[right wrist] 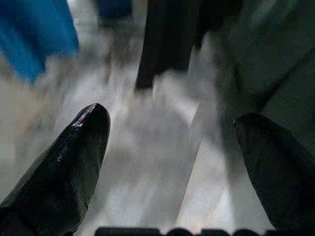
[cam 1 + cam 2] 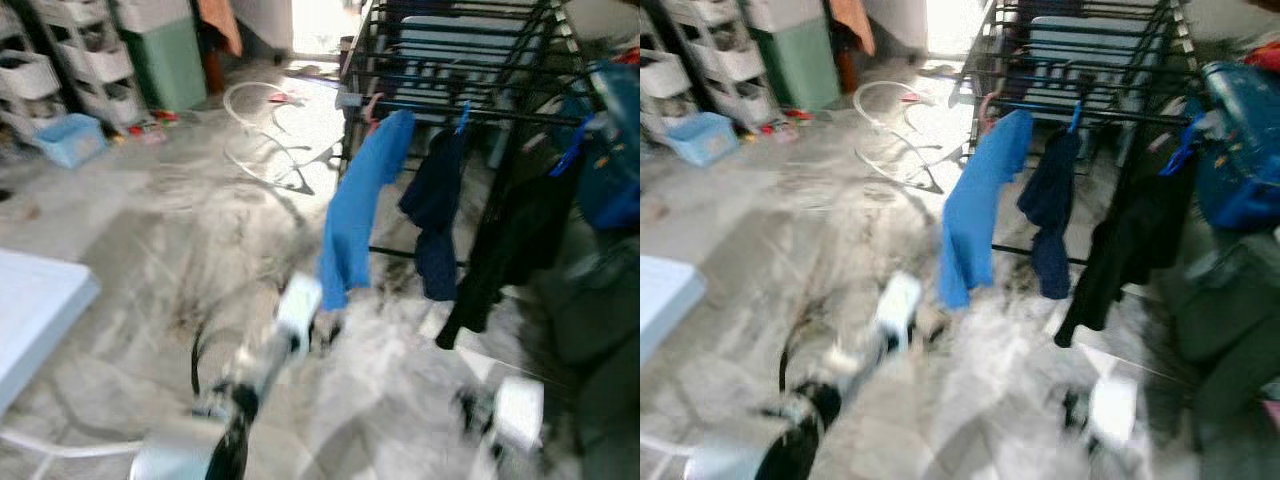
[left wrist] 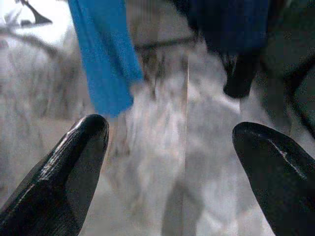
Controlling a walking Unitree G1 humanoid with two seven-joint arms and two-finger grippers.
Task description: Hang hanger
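A white tube lies in a loose tangle on the marble floor (image 2: 150, 230), near the left end of the black drying rack (image 2: 450, 60). On the rack's rail hang a bright blue garment (image 2: 355, 215), a navy one (image 2: 435, 215) and a black one (image 2: 505, 250), leaving gaps between them. Both arms reach out low ahead: the left claw (image 3: 170, 162) is spread wide and empty, pointing at the blue garment's hem; the right claw (image 1: 172, 157) is equally wide, holding nothing, below the black garment. The head views are blurred, probably from walking.
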